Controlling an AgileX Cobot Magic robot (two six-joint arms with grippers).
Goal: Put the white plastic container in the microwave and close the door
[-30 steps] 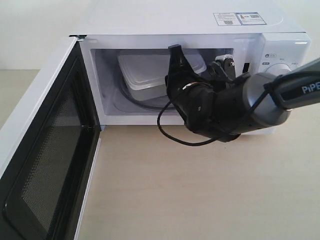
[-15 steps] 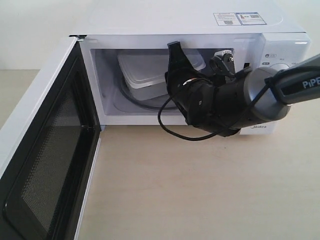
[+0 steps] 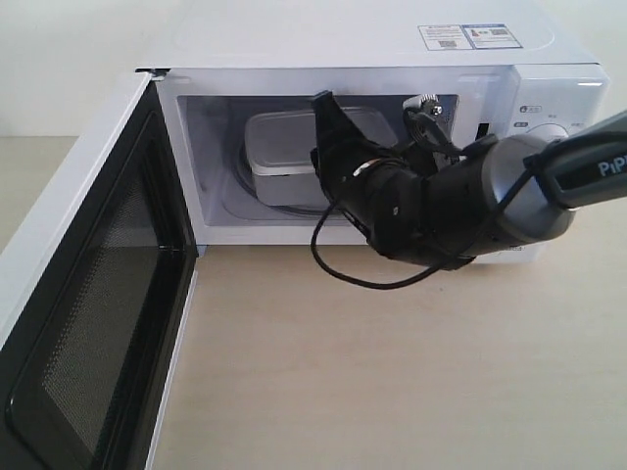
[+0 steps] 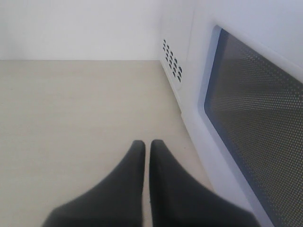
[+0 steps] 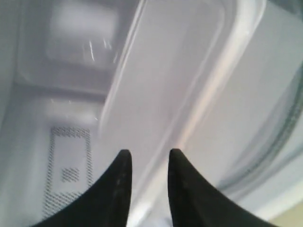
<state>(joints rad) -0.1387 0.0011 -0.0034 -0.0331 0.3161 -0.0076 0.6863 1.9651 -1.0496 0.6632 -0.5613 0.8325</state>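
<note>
**Microwave cavity, door open.** We see the microwave (image 3: pixel 294 39) standing on a pale wooden table (image 3: pixel 411 372). Its door (image 3: pixel 108 323) is swung wide to the left, so the dark mesh window faces into the room. Inside the cavity, the white plastic container (image 3: pixel 284 157) lies flat on the glass turntable (image 3: pixel 241 186), left of centre, with its lid on. We cannot make out any contents through the cloudy plastic.

**Right claw.** The right arm reaches through the opening from the right side, and a black cable (image 3: pixel 333 269) loops below its wrist. In the right wrist view, we find the right gripper (image 5: pixel 147 153) with its two dark fingers (image 5: pixel 120 189) parted to a moderate gap, not fully spread. The container's lid (image 5: pixel 165 71) fills the view just beyond the tips, and its rim runs down into the gap between them. Nothing is pinched there, and we cannot tell whether either finger grazes the rim.

**Left claw.** The left gripper (image 4: pixel 144 142) hangs above the bare table outside the microwave, beside the outer face of the door (image 4: pixel 255 118). Its fingers are pressed together, only a thin slit shows between them, and they hold nothing.
</note>
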